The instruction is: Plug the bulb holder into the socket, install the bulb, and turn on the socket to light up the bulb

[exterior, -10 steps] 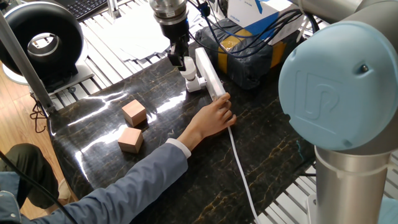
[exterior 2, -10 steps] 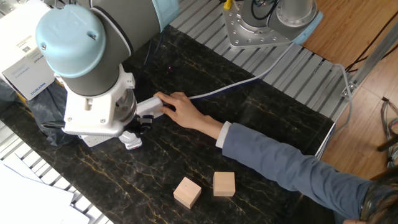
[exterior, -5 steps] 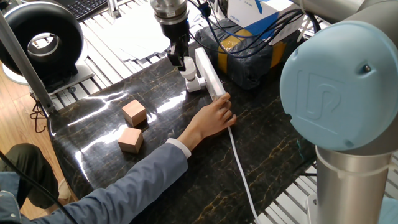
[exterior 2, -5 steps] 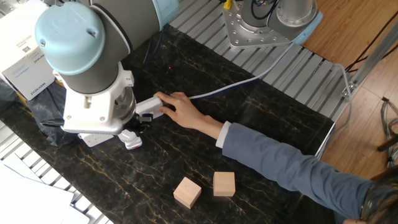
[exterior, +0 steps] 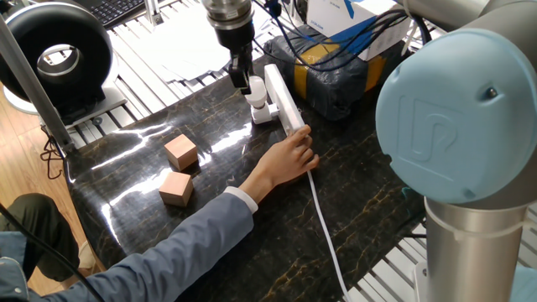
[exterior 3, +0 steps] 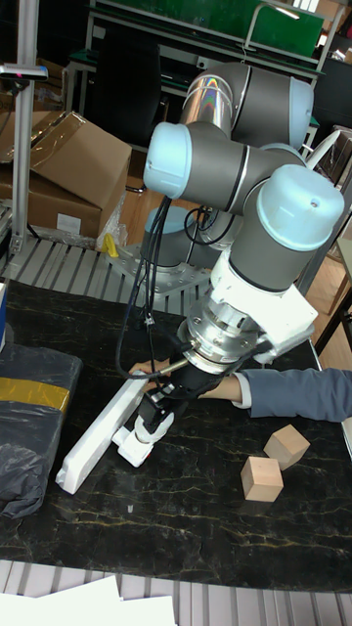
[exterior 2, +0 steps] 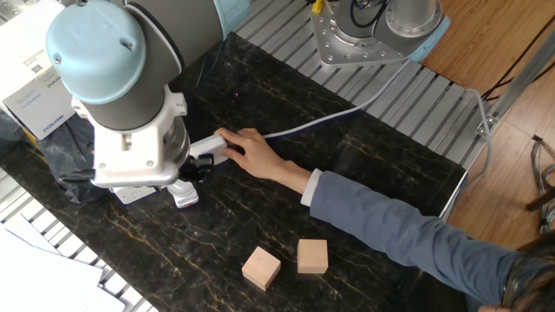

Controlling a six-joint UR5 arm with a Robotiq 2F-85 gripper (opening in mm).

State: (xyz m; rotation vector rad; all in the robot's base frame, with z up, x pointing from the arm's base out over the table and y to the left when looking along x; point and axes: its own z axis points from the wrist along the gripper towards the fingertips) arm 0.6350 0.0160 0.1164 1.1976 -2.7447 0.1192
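The white socket (exterior: 284,101) lies along the black table, and a person's hand (exterior: 289,158) holds down its near end. The small white bulb holder (exterior: 263,114) sits plugged against the socket's side. The white bulb (exterior: 254,94) stands upright in the holder. My gripper (exterior: 245,82) comes straight down from above, its dark fingers around the bulb. In the tall fixed view the gripper (exterior 3: 156,411) sits right over the holder (exterior 3: 130,452) beside the socket (exterior 3: 98,440). The arm's wrist hides most of the gripper in the other fixed view.
Two tan wooden cubes (exterior: 180,152) (exterior: 176,188) sit left of the person's forearm. A dark wrapped box with yellow tape (exterior: 336,75) stands behind the socket. The socket's white cable (exterior: 323,226) runs toward the near edge. A black round device (exterior: 59,54) is at the far left.
My gripper has loosened a little around the bulb, and the wrist has barely moved. The hand, socket and cubes have stayed where they were.
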